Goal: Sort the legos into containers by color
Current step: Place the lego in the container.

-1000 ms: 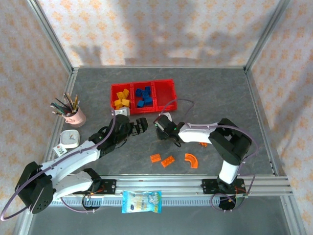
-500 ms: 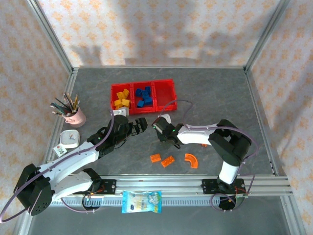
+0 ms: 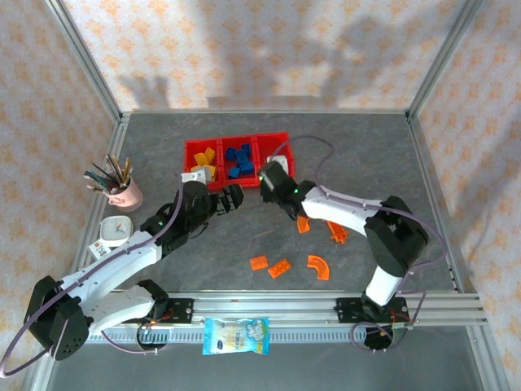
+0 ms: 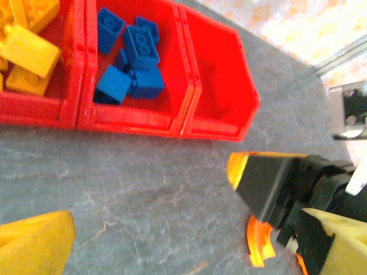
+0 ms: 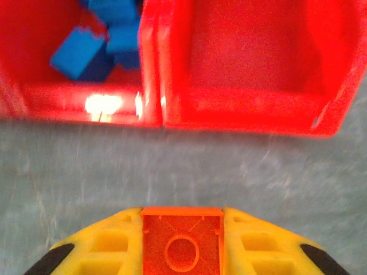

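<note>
The red containers point(image 3: 238, 156) sit at the back centre; yellow legos point(image 3: 203, 165) fill the left bin, blue legos point(image 3: 238, 160) the middle bin, and the right bin point(image 4: 215, 86) is bare. My right gripper point(image 3: 269, 179) hovers just in front of the tray, shut on an orange lego point(image 5: 182, 243) that faces the bare bin point(image 5: 258, 57). My left gripper point(image 3: 230, 198) stands open to its left, nothing between its fingers point(image 4: 40, 240). An orange arc point(image 4: 258, 243) lies beside the right gripper. More orange legos point(image 3: 279, 268) lie on the table in front.
A pink pen cup point(image 3: 122, 193) and a white block point(image 3: 115, 230) stand at the left. A snack packet point(image 3: 236, 335) lies on the front rail. Two orange pieces point(image 3: 303, 223), point(image 3: 337, 232) rest under the right arm, and a curved one point(image 3: 317, 266) lies nearer.
My right gripper shut on an orange lego and carried it up and back toward the tray, uncovering two orange pieces. The left gripper edged toward the tray, still open.
</note>
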Controlling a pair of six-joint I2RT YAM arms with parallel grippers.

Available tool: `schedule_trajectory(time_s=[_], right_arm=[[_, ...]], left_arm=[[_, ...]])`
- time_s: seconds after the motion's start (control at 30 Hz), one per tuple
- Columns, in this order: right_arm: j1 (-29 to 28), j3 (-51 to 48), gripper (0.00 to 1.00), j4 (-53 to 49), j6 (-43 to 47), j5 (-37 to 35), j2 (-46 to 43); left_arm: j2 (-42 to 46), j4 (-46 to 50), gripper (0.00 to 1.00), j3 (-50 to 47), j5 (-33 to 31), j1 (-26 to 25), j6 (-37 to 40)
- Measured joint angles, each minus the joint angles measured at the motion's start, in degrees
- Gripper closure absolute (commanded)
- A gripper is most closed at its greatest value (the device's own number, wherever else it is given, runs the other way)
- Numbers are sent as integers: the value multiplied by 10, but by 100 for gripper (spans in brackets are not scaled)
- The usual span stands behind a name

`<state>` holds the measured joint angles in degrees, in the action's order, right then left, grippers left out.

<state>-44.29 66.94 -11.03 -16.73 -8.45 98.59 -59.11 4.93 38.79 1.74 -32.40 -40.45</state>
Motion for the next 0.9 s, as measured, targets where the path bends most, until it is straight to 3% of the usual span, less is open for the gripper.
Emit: schedule_trajectory(time_s=[0.37, 0.53, 0.77, 0.9], right_arm=[[79, 166, 71, 11, 45, -8, 146], [97, 238, 59, -2, 60, -8, 211], [103, 260, 50, -17, 74, -3, 213], [103, 220, 48, -12, 74, 16, 174]], left_arm=[[-55, -1, 1, 54, 21, 48, 29], [-79, -5, 1, 59, 25, 55, 30], [-85, -5, 1, 74, 29, 56, 34], [-77, -5, 1, 76, 35, 56, 35]])
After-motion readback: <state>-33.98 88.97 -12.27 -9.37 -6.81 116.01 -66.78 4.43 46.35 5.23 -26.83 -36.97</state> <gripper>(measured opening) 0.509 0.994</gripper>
